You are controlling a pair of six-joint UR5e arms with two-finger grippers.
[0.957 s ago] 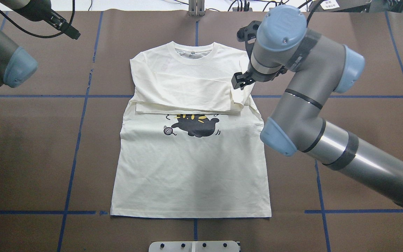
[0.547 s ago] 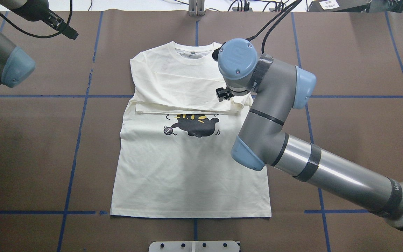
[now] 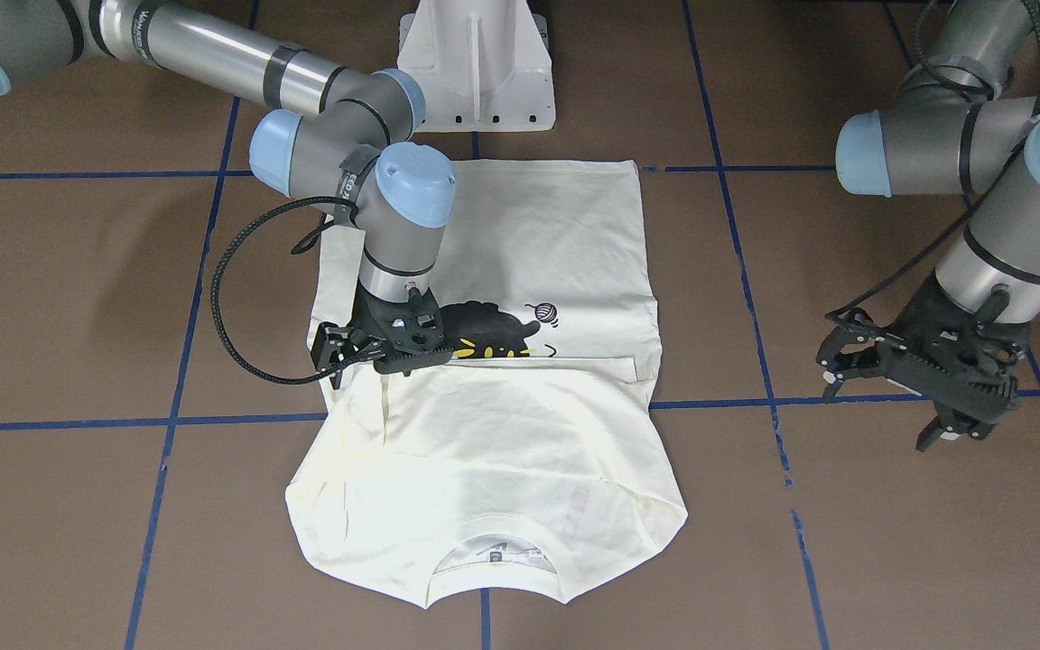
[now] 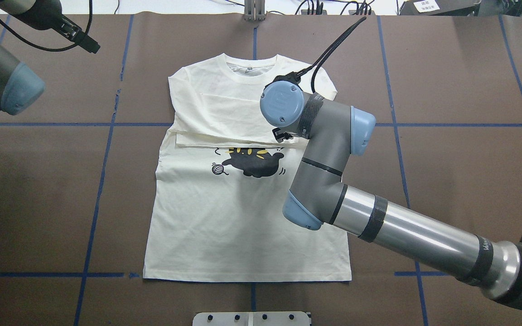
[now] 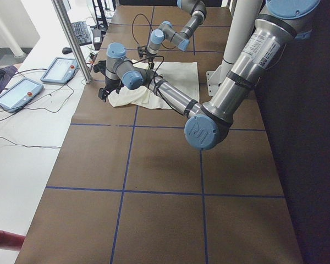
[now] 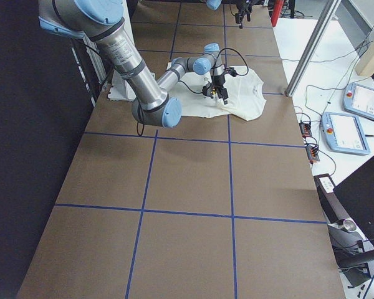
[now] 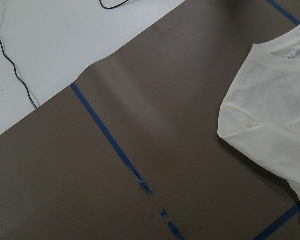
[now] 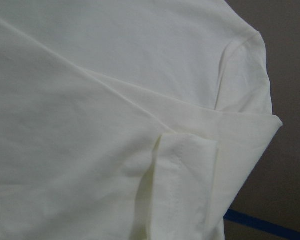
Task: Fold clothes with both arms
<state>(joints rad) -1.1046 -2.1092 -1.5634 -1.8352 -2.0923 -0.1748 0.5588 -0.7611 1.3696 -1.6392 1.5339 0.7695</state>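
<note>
Hangs low with right tool (image 3: 339, 354) open over T-shirt (image 4: 243, 226), sleeves (image 4: 224, 139) lying folded beneath it, left tool (image 3: 881, 402) open well aside, body folds seemingly yet to come.

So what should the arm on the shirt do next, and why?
Probably close the right gripper on the folded edge of the shirt: it sits open right there, holding nothing, while the left gripper waits off to the side.
</note>
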